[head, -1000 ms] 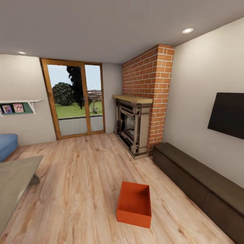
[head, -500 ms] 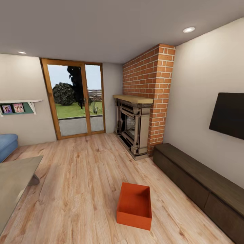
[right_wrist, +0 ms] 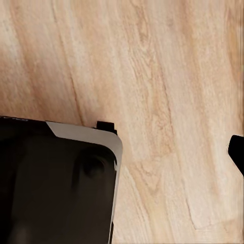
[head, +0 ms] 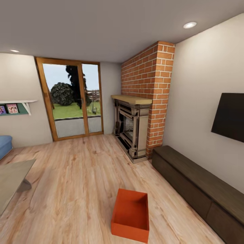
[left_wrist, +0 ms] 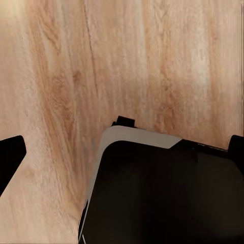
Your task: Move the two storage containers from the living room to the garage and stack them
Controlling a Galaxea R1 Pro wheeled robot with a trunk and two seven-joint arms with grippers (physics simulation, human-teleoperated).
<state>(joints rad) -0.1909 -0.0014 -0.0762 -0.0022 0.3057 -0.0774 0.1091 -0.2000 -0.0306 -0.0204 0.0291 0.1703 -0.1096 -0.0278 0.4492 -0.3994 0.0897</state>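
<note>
One orange-red storage container [head: 130, 215] sits open-topped on the light wood plank floor of the living room, low in the head view and a little right of centre. The second container is out of view. In the left wrist view my left gripper [left_wrist: 122, 162] hangs open over the planks, one dark fingertip [left_wrist: 11, 157] at each side edge and nothing between them. My right gripper [right_wrist: 122, 152] also looks open: one fingertip [right_wrist: 238, 152] shows at the edge, while the other blends into the dark robot base. Neither gripper is near the container.
A brick fireplace [head: 137, 128] stands ahead on the right, with a long dark low cabinet [head: 196, 189] and a wall TV [head: 232, 117] along the right wall. A glass patio door [head: 69, 101] is straight ahead. A grey table [head: 12, 181] and blue sofa [head: 4, 145] sit at left.
The whole view has shifted: the camera moved forward, so the container now sits lower and nearer, and the table and sofa have slid toward the left edge.
</note>
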